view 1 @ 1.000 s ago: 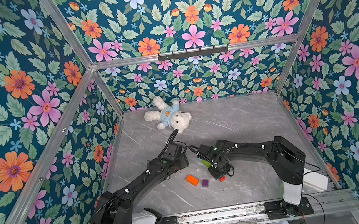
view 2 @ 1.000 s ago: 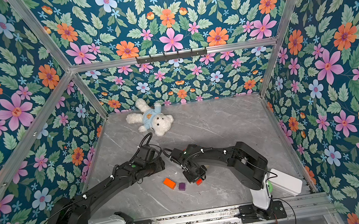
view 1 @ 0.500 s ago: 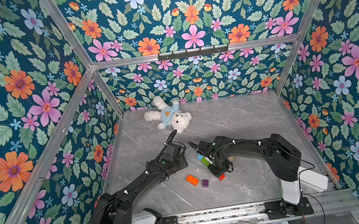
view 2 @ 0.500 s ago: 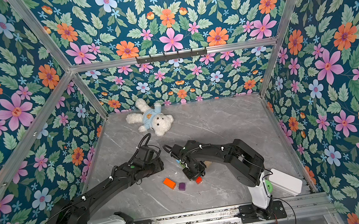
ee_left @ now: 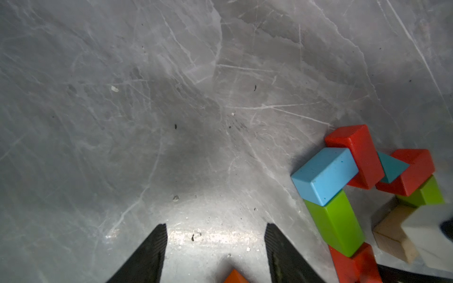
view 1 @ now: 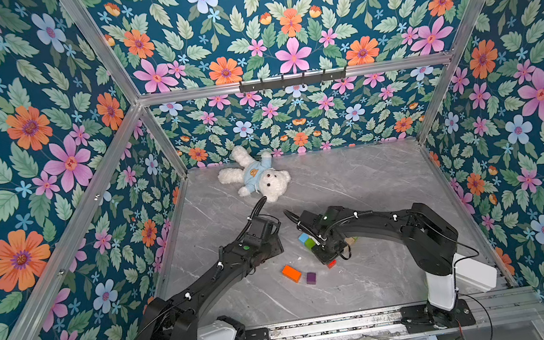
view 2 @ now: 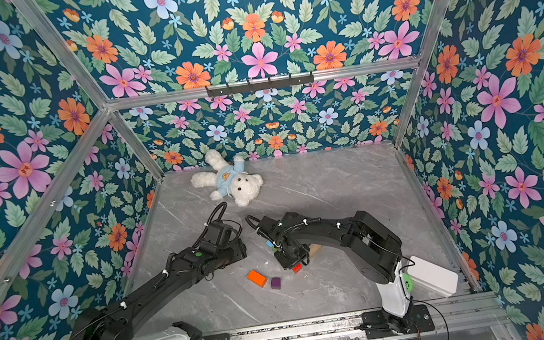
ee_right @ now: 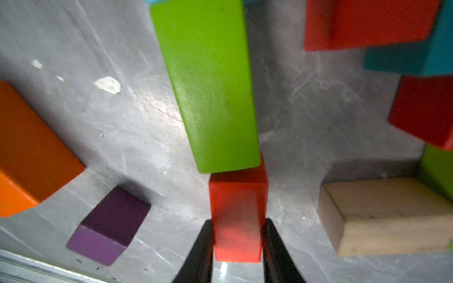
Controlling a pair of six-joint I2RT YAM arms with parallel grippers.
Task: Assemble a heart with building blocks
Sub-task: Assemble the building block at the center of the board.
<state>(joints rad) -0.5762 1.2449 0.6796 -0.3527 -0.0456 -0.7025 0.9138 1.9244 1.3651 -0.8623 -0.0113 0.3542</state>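
A partial heart outline of building blocks lies under my right arm. The left wrist view shows a light blue brick point(ee_left: 323, 175), a green brick point(ee_left: 335, 224), two red bricks point(ee_left: 360, 156) with a teal triangle point(ee_left: 392, 167) between them, a second green brick point(ee_left: 427, 193) and a plain-wood brick point(ee_left: 392, 232). My right gripper point(ee_right: 237, 221) is shut on a third red brick point(ee_right: 236, 210), whose end meets the first green brick point(ee_right: 210, 85). The orange brick point(view 1: 291, 273) and purple cube point(view 1: 311, 277) lie loose nearby. My left gripper point(ee_left: 215, 229) is open over bare table.
A white teddy bear point(view 1: 257, 178) in a blue shirt lies at the back left of the grey marble table point(view 1: 373, 178). Floral walls enclose the table on three sides. The arms' rail point(view 1: 339, 326) runs along the front edge.
My right gripper has nudged the red brick a little away from the front edge, up to the green brick's end. The left arm has barely moved.
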